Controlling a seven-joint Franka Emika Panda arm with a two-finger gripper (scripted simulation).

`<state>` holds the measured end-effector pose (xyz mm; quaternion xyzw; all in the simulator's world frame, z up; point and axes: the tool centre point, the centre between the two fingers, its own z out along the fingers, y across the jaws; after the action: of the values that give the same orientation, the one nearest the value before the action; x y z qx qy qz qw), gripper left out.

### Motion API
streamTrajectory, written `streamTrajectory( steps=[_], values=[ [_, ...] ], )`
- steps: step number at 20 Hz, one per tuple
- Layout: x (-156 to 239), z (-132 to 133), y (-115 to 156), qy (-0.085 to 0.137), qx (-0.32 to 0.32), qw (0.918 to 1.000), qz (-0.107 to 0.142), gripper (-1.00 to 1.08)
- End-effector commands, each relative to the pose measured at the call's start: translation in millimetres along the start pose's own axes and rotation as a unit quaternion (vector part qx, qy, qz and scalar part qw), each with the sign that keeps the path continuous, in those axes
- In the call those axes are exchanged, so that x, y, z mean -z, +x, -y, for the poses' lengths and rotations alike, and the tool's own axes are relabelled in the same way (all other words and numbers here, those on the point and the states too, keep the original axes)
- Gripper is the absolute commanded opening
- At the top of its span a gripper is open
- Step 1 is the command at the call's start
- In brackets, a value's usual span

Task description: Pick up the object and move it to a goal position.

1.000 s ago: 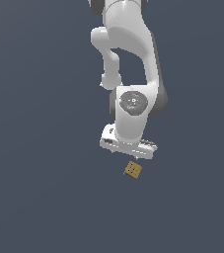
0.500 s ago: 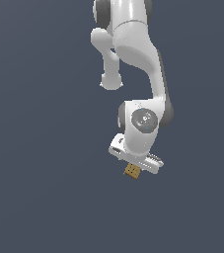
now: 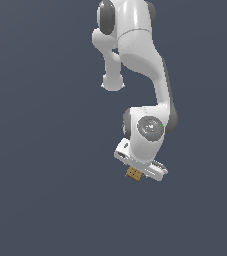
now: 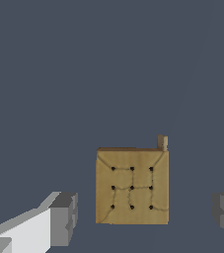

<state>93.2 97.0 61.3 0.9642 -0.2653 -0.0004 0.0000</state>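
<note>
Claw [image 4: 144, 212] fingers are standing wide apart in the wrist view, one grey pad [image 4: 64, 219] to one side of the block [image 4: 132, 187] and the other pad at the far edge of the picture, with clear gaps showing between each pad and the block's sides. Nothing is being gripped; the claw is straddling the block without touching it. The block is tan-brown and square, showing nine dark dots in a three-by-three grid on its top face, joined by thin cracked lines, and a small tan nub is sticking out at one corner.

In the exterior view the claw [image 3: 137, 172] is pointing down from the white arm [image 3: 145, 75], and the block [image 3: 133, 173] is peeking out just beneath the hand, toward the exterior view's left of the claw body. The arm is reaching down from the top of the picture over a plain dark grey-blue ground [image 3: 45, 200].
</note>
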Motion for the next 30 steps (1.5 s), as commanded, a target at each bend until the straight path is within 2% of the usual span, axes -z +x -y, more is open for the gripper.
streamTrajectory(
  steps=[1, 6, 14, 19, 20, 30],
  values=[
    [0.0, 0.0, 0.0, 0.0, 0.0, 1.0, 0.0, 1.0],
    [-10.0, -0.1, 0.0, 0.0, -0.001, 1.0, 0.0, 1.0],
    [-48.1, -0.3, -0.7, 0.0, -0.002, 1.0, 0.0, 1.0],
    [-50.5, 0.6, 0.3, 0.0, -0.002, 1.0, 0.0, 1.0],
    [-50.5, 0.6, 0.3, 0.0, -0.002, 1.0, 0.0, -1.0],
    [-51.0, 0.3, 0.1, 0.0, -0.002, 1.0, 0.0, -1.0]
  ],
)
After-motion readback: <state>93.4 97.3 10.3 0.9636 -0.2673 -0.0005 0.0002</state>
